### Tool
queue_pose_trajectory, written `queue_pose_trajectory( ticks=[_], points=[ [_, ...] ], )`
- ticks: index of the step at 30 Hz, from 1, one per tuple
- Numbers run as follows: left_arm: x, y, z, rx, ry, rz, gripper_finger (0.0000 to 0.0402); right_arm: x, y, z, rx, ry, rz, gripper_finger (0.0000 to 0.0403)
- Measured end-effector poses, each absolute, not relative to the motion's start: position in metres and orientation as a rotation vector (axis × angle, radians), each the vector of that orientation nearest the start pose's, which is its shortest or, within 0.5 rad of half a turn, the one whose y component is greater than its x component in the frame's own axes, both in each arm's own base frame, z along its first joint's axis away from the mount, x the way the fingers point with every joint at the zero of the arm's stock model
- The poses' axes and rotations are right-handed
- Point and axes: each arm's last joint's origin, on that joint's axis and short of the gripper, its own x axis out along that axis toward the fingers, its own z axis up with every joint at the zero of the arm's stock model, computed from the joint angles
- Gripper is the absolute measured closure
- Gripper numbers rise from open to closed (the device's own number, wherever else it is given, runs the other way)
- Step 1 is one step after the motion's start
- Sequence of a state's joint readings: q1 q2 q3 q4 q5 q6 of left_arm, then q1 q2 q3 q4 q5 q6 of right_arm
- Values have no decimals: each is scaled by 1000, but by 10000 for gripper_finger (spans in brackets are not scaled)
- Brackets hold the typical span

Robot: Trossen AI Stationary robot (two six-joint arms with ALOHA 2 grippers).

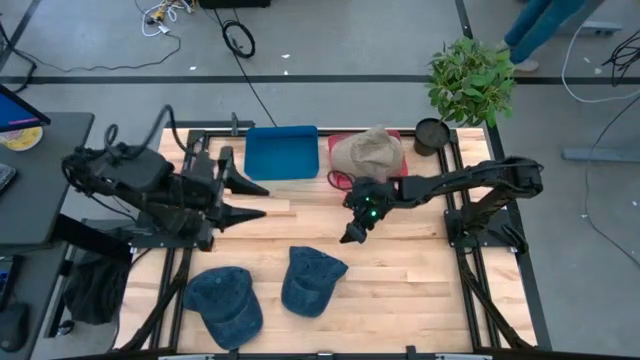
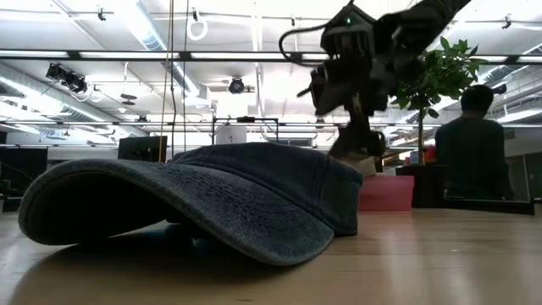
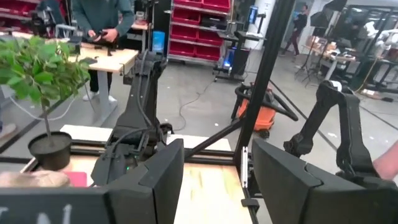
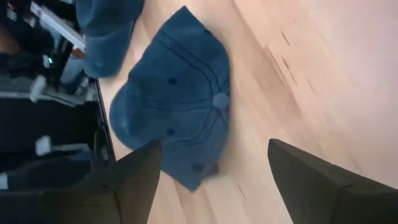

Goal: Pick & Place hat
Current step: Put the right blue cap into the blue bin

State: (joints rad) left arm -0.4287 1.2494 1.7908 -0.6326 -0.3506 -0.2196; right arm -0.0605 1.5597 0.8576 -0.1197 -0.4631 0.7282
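Right now the right tool hangs above the middle of the wooden desk, fingers spread wide with nothing between them, its arm reaching in from the right side. Behind it, at the far edge of the desk, a tan hat sits in a pink tray, and just beside that to the left lies a blue tray. 2 blue denim caps lie on the near half of the desk: 1 cap near the middle, almost straight below the right tool's line of sight, and the other cap to its left, close but apart. From table height, the nearer denim cap fills the foreground with the right tool up behind it. The left tool is high above the left side of the desk, pointing inward, fingers parted and holding nothing. A potted plant stands at the far right corner, just beside the pink tray. Beyond the desk, a person stands at a workbench in the room.
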Motion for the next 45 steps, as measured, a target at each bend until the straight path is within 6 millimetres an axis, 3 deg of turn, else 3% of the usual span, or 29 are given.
queue_pose_trajectory(
  ticks=[7, 16, 29, 33, 40, 45],
  points=[
    [216, -95, 519, -198, 69, -78, 209, 321, 11, 155, 913, 937, 98, 112],
    [222, -110, 518, -174, 49, -102, 209, 342, 18, 115, 1021, 934, 75, 117],
    [213, -121, 520, -167, 35, -161, 209, 389, 67, 103, 996, 1027, 154, 132],
    [211, -126, 520, -161, 35, -182, 209, 393, 71, 101, 981, 1085, 88, 189],
    [210, -127, 520, -161, 33, -188, 209, 390, 69, 98, 952, 1135, 43, 380],
    [210, -127, 521, -161, 32, -188, 209, 392, 65, 99, 1028, 1129, 4, 393]
  ],
)
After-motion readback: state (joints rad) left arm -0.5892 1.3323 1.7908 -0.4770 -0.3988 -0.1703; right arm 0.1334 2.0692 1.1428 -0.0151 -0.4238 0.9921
